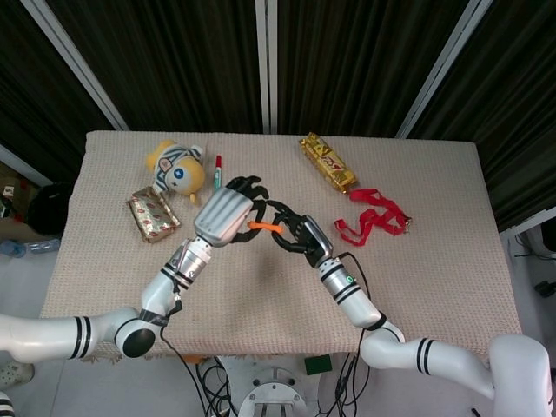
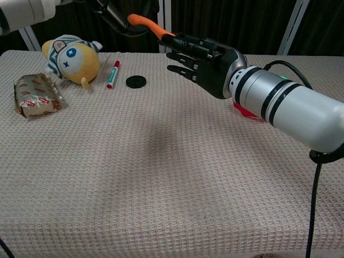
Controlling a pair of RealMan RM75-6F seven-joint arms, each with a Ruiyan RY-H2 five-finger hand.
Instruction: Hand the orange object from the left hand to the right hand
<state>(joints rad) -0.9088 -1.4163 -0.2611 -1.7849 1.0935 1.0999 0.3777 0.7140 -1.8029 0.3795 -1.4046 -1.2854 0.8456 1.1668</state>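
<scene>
The orange object (image 1: 263,225) is a slim, slightly curved stick held above the table's middle. My left hand (image 1: 224,213) grips its left end; in the chest view only the dark fingers (image 2: 115,20) show at the top edge, with the orange object (image 2: 146,24) jutting out to the right. My right hand (image 1: 300,238) faces it with fingers spread. In the chest view the right hand (image 2: 207,56) has its fingertips at the stick's free end, touching or nearly touching it, without closing around it.
On the table (image 1: 261,287) at the back left lie a yellow plush toy (image 2: 70,54), a red marker (image 2: 113,73), a black cap (image 2: 136,81) and a snack packet (image 2: 35,95). A gold bar (image 1: 327,162) and a red lanyard (image 1: 373,217) lie at the right.
</scene>
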